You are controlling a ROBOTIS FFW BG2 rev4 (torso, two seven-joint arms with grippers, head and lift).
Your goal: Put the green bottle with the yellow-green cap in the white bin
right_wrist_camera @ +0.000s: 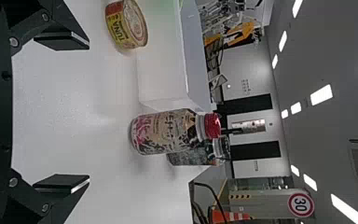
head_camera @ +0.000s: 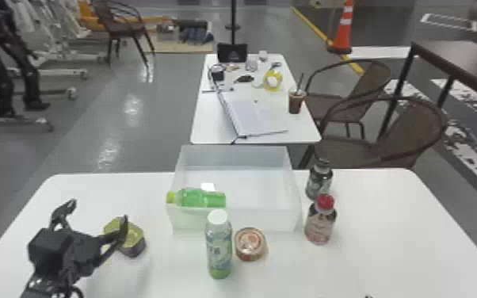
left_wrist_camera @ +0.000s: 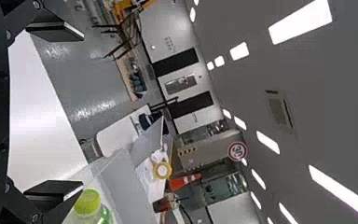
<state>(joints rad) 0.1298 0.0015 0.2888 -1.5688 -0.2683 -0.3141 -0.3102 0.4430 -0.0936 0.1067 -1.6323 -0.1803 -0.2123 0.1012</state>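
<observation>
Evidently the left gripper (head_camera: 97,210) has nothing in its grasp: its fingers stand wide apart above the table (head_camera: 162,269), one passing in front of the squat can (head_camera: 130,237), which sits there as a bystander. The right gripper (right_wrist_camera: 88,112) is spread and empty too, facing the red-capped bottle (head_camera: 321,220). Farther out, the green bottle (head_camera: 198,199) lies on its side at the white bin's (head_camera: 245,218) near left corner, its yellow-green cap (head_camera: 171,197) at the side wall. Whether the rim props up that end or it sits just inside, I can't fairly tell. The open left fingers suit a finished placement, though a propped bottle might want a nudge inward. The white-capped bottle (head_camera: 218,245) and tuna can (head_camera: 250,243) stand outside, presumably because the task doesn't call for them.
</observation>
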